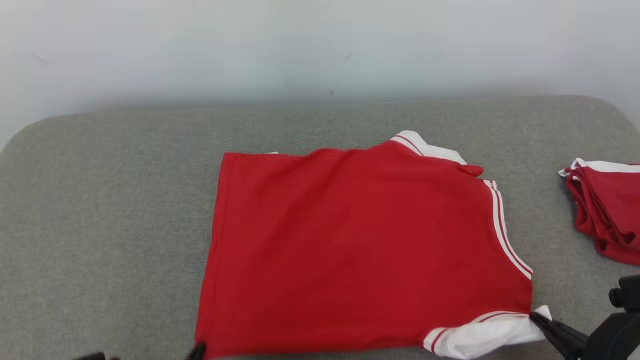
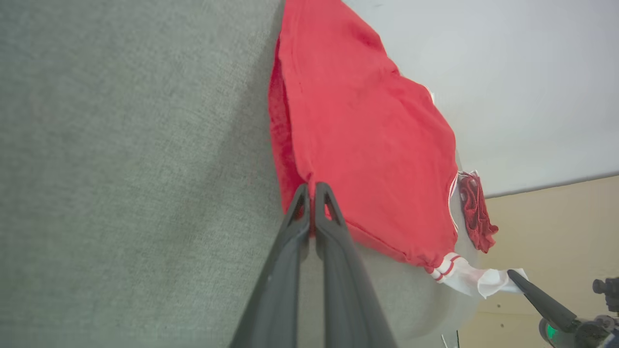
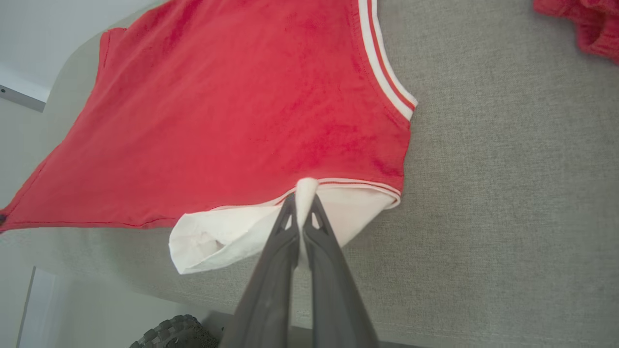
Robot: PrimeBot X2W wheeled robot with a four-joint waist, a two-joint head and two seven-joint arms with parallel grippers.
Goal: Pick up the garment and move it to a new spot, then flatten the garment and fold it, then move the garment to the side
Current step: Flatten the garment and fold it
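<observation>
On the grey table (image 1: 100, 225) by a wall (image 1: 320, 50), left pincer (image 2: 312, 187) and right pincer (image 3: 301, 199) clamp the garment (image 1: 350, 240).

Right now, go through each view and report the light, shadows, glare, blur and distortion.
Head view: soft, even light, no hard shadows or glare, red shirt sharp, wall behind washed pale. Left wrist view: tilted wide-angle picture, left pincer soft toward the bottom edge. Right wrist view: right pincer likewise soft near the lens, shirt fabric crisp.
</observation>
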